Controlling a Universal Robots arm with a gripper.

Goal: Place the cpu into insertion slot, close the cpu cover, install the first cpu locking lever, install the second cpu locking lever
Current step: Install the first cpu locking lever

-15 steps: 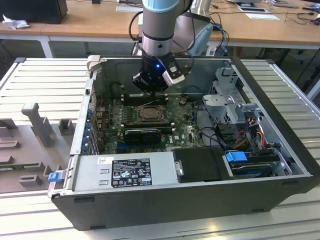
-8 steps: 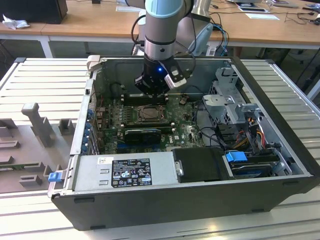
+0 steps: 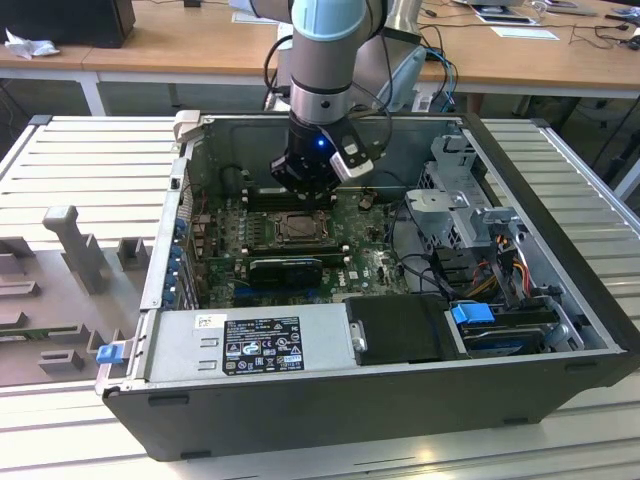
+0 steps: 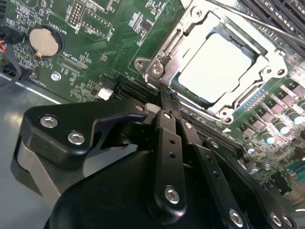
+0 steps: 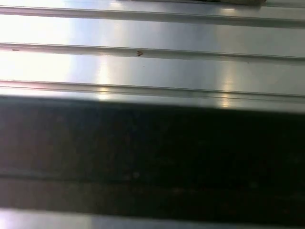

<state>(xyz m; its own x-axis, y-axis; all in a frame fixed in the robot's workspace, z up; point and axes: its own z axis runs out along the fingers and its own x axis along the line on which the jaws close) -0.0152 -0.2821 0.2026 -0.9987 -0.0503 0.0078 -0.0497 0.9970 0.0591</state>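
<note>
The cpu [image 4: 214, 64] sits flat in the insertion slot [image 4: 240, 98], its pale, smooth metal face showing through the square window of the cpu cover [image 4: 188, 45], and that silvery frame lies down around it in the second wrist view. A thin metal lever [image 4: 267, 26] runs along the far edge of the socket. Green motherboard [image 4: 119, 38] spreads all round, with a round coin battery [image 4: 45, 40] well apart from the socket. The gripper [image 4: 167, 98], black and jointed, has its fingers [image 4: 169, 138] pinched together, holding nothing, tips right at the socket's near corner. In the exterior view the gripper [image 3: 305, 180] hangs just above the socket [image 3: 298, 228] inside the open computer case [image 3: 400, 400]; drive cage [image 3: 465, 200] and cables crowd the exterior view's right. The case rests on a ribbed aluminium surface [image 3: 80, 160].
</note>
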